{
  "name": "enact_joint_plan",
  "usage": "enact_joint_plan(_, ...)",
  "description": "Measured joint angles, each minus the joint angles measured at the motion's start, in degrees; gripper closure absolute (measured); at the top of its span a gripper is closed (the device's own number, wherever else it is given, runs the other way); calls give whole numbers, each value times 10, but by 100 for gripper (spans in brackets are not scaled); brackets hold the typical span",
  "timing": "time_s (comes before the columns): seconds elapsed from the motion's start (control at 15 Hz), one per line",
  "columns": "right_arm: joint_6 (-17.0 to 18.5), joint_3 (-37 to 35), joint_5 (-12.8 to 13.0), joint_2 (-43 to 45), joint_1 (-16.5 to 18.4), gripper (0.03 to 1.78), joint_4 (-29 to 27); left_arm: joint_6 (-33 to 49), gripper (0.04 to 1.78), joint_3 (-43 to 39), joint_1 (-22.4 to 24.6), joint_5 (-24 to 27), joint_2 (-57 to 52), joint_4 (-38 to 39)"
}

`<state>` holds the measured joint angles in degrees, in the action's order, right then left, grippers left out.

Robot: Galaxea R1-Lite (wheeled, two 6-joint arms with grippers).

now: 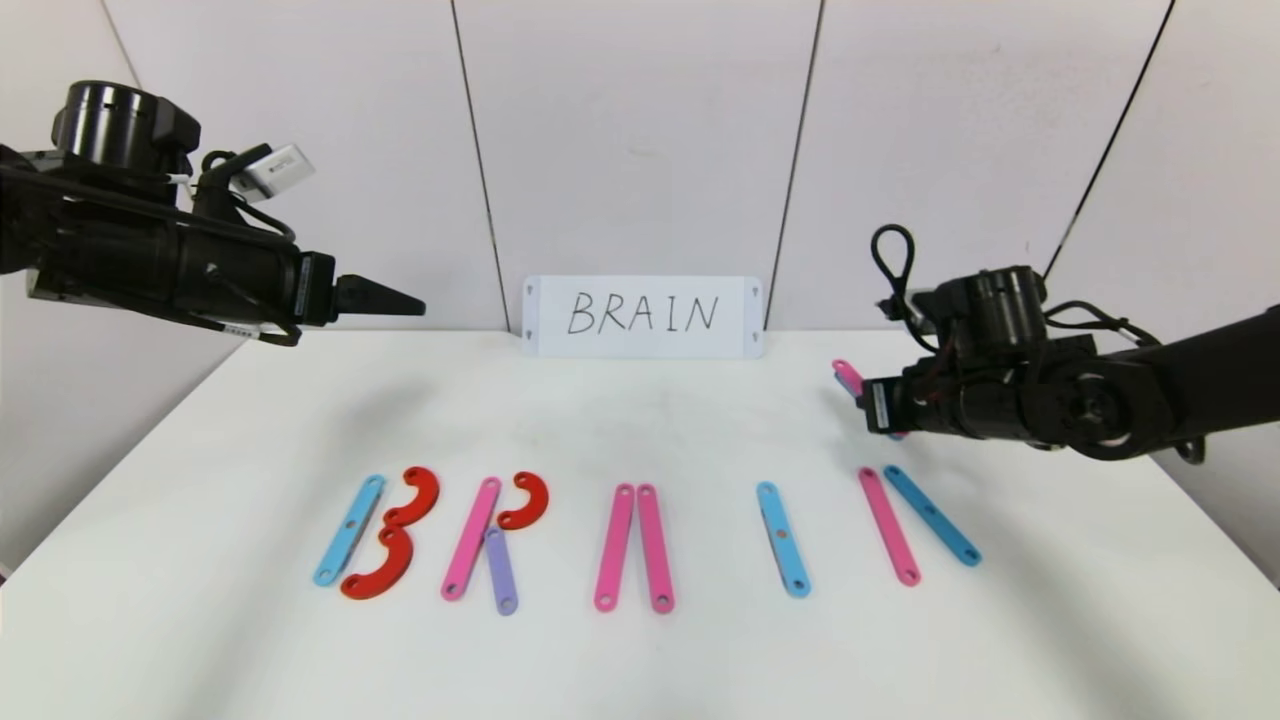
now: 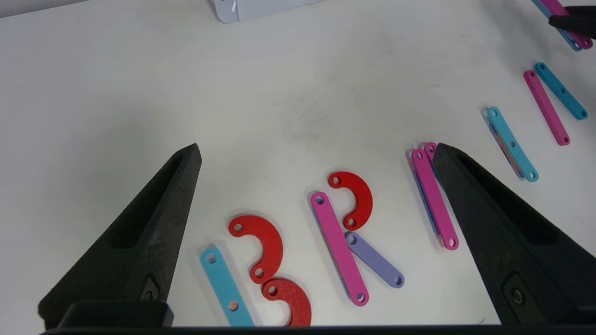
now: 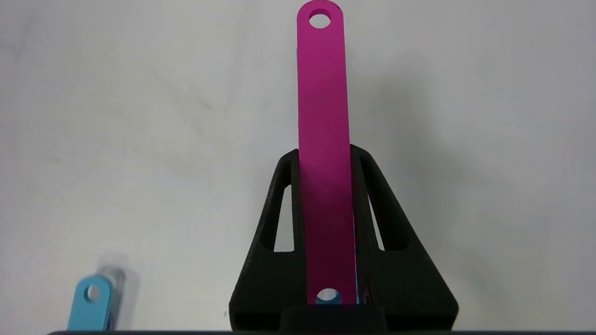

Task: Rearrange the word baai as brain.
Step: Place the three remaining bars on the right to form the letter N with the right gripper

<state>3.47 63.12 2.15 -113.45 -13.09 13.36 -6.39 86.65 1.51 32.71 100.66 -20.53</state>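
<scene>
Five letters near done on the table (image 1: 200,650)

Flat pieces near its front edge: four pink, three blue, three red, one purple. Right gripper (image 3: 326,158), jaws clamped on another pink bar (image 3: 323,116), hovers near the right edge; left gripper (image 2: 316,153) gapes wide, empty.

Flat plastic letters B R A I (image 1: 640,540), unfinished N, pink bar (image 3: 323,139) lifted

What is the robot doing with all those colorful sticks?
It is spelling BRAIN like the white card says. B, R, A and I lie on the table. The N so far has only a pink bar and a blue bar. The right gripper is shut on another pink bar, held above the table. The left gripper waits open, up high.
</scene>
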Motion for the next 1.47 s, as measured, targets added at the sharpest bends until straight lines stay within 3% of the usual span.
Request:
enact_joint_plan(0.2,35,-84,9,52,18,151,3,0,8,0,0,1,-2,0)
enact_joint_plan(0.53,67,-155,22,98,47,151,5,0,8,-1,0,1,-4,0)
enact_joint_plan(0.73,71,-181,37,101,56,151,7,0,8,-1,-1,1,-5,0)
enact_joint_plan(1.07,71,-212,36,94,63,151,46,0,8,-2,-2,1,-6,0)
enact_joint_plan(1.47,71,-221,36,82,64,151,48,0,8,-4,-2,1,-6,0)
